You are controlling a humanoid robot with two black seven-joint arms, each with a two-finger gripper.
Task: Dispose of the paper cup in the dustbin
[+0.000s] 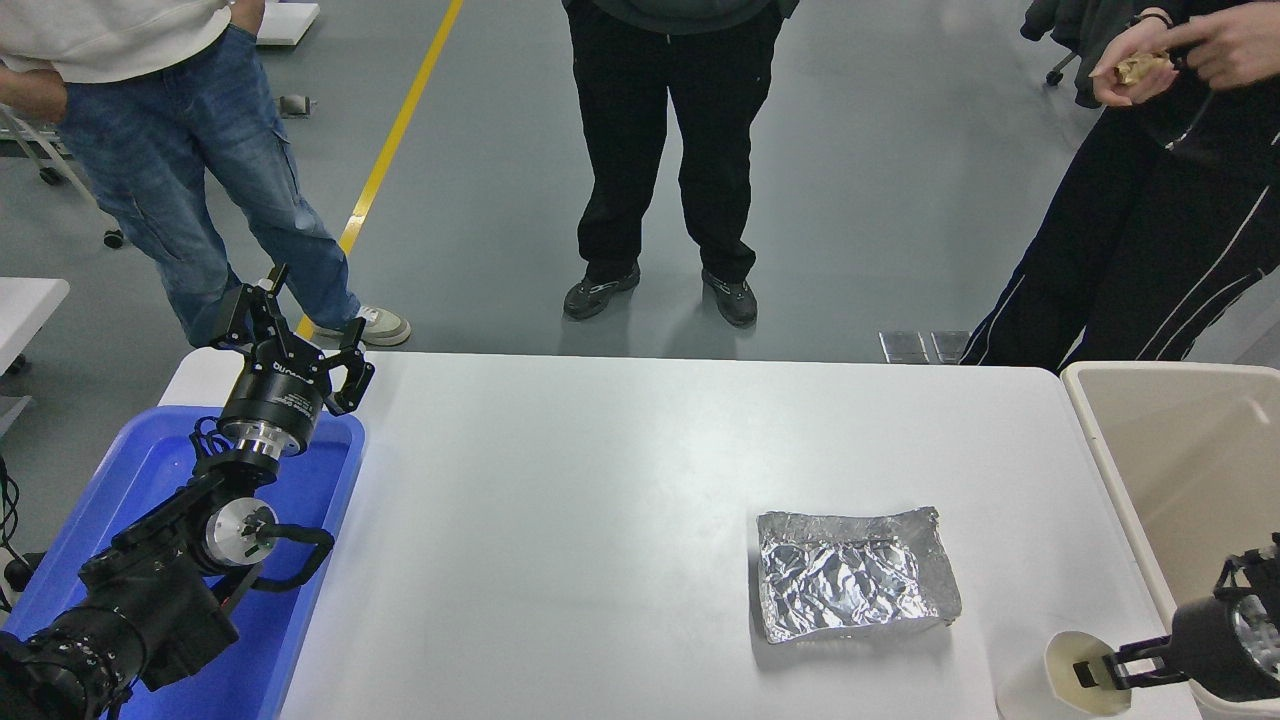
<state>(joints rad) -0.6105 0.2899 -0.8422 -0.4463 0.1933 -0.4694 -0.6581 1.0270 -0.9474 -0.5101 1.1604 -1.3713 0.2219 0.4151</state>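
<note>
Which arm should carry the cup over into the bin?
Right. Its tool already has a finger inside the paper cup, right beside the dustbin. The left tool hovers far off over the blue tub.

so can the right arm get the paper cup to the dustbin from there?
Probably yes. The right gripper has a finger inside the paper cup at the table's near right corner, and the dustbin stands open right beside it, nothing between.

Black arms — silver joints, cables

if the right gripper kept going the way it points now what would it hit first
The right gripper points toward the picture's left and already has a finger inside the paper cup, so it would probably meet the cup's wall first, though depth is unclear.
</note>
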